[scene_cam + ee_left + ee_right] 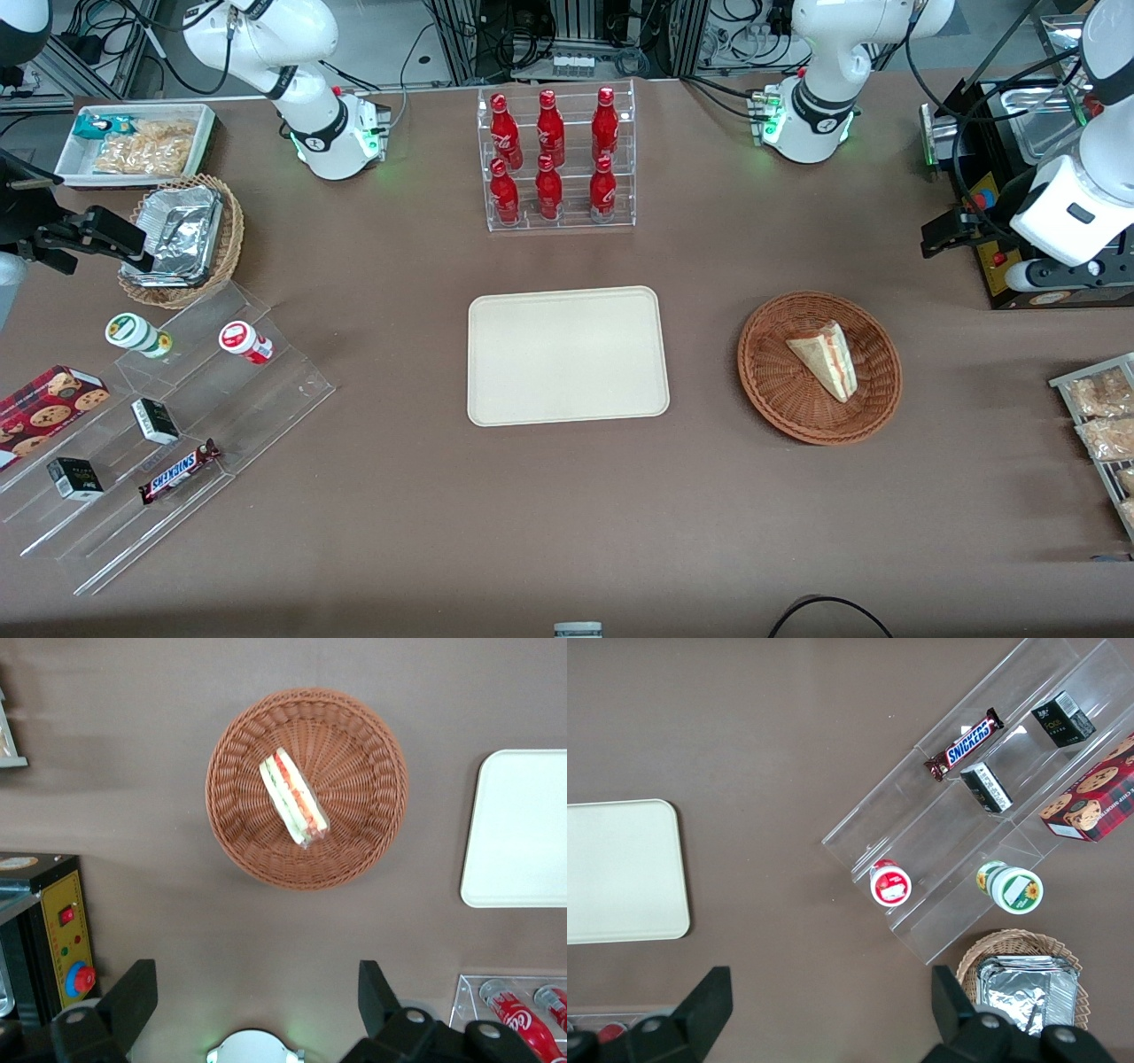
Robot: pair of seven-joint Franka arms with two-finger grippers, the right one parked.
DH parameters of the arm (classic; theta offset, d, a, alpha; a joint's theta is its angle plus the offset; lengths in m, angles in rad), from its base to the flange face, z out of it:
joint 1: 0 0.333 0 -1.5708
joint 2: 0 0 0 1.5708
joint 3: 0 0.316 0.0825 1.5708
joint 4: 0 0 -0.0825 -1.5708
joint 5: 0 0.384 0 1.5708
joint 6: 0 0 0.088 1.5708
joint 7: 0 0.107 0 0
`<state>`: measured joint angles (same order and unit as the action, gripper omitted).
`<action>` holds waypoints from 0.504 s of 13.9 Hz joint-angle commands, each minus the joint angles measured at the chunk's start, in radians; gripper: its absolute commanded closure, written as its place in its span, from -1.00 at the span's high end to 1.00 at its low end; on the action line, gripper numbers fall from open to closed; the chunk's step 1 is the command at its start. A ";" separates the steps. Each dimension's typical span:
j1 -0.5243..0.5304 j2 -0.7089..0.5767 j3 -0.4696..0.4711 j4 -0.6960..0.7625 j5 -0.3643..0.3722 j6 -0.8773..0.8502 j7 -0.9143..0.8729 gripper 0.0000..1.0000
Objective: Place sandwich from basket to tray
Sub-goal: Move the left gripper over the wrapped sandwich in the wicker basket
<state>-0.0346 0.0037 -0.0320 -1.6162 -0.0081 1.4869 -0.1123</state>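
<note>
Sandwich [826, 359] lies in basket [771, 390] beside bare tray [567, 356] on worktop [567, 514]; jaws [255, 997] spread wide, holding nothing, high above the worktop near the basket.

A brown table [567, 496] carries everything. The cream tray [567, 356] lies flat at its middle, and the reddish-brown basket [819, 367] rests beside it toward the working arm's end. A clear rack of red bottles [556, 159] stands farther from the front camera than the tray. Toward the parked arm's end sit a stepped acrylic stand [168, 443], a lighter wicker basket [229, 255] and a white bin [137, 143]. The gripper [257, 1001] hangs above the table near the reddish-brown basket, fingers spread apart.
</note>
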 commanded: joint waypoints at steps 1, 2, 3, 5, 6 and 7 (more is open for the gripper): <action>-0.004 0.013 -0.005 0.015 0.028 0.021 0.014 1.00; -0.005 0.010 -0.006 0.006 0.036 0.020 0.010 1.00; -0.004 0.013 -0.008 -0.002 0.034 0.015 0.008 1.00; -0.004 0.027 -0.006 -0.036 0.036 0.024 0.011 1.00; -0.004 0.032 -0.006 -0.062 0.037 0.047 0.010 1.00; -0.005 0.032 -0.006 -0.097 0.037 0.076 0.009 1.00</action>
<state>-0.0372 0.0326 -0.0344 -1.6603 0.0118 1.5182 -0.1109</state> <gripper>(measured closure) 0.000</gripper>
